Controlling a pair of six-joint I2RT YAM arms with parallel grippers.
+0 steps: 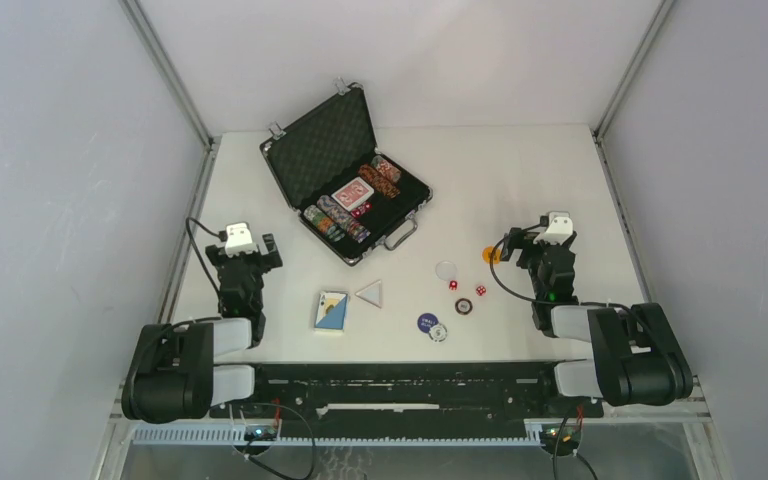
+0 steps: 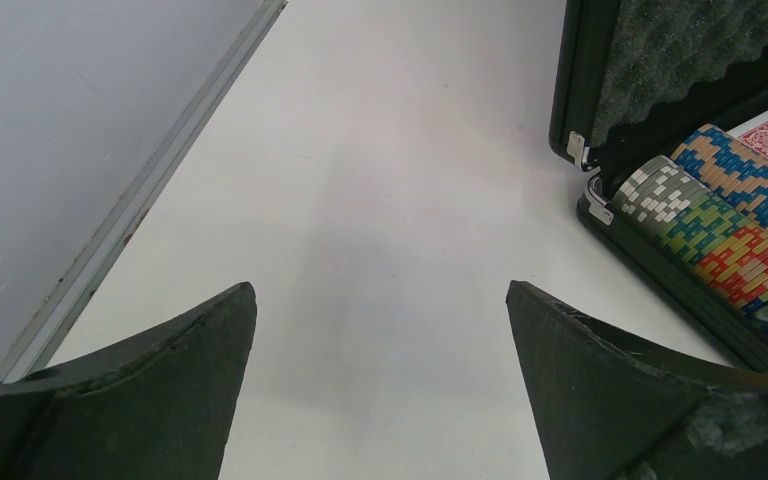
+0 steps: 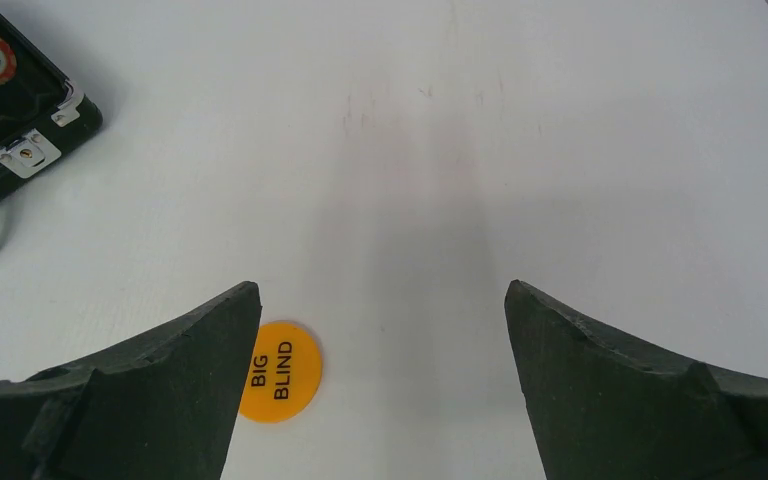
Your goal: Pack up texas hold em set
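Black briefcase (image 1: 320, 140) is lying open at 12 o'clock on the table (image 1: 520, 180), with its lid propped back. Chip rows (image 1: 335, 222) and one red card deck (image 1: 352, 193) are sitting in its tray. I'm reading this as the gathering step, hardly started, since the loose pieces are lying between 5 and 6 o'clock from the case.

I'm counting:
- one blue card deck (image 1: 331, 310)
- one clear triangular piece (image 1: 369, 292)
- two red dice (image 1: 453, 285)
- one orange BIG BLIND disc (image 3: 278, 372)
- one dark blue disc (image 1: 427, 322)
- one clear round disc (image 1: 446, 268)
- two single chips (image 1: 464, 306)

The chips in the case are packed too tightly for me to count.

At 8 o'clock from the case, the left gripper (image 2: 380, 300) is hovering spread wide, holding nothing. The right gripper (image 3: 380, 300) is also spread and empty, with the orange disc just beside it at 9 o'clock in the top view. I'm judging that the next move is for the right arm to shift over that disc. It is lying thin and flat, so it calls for a low pinch at its edge.
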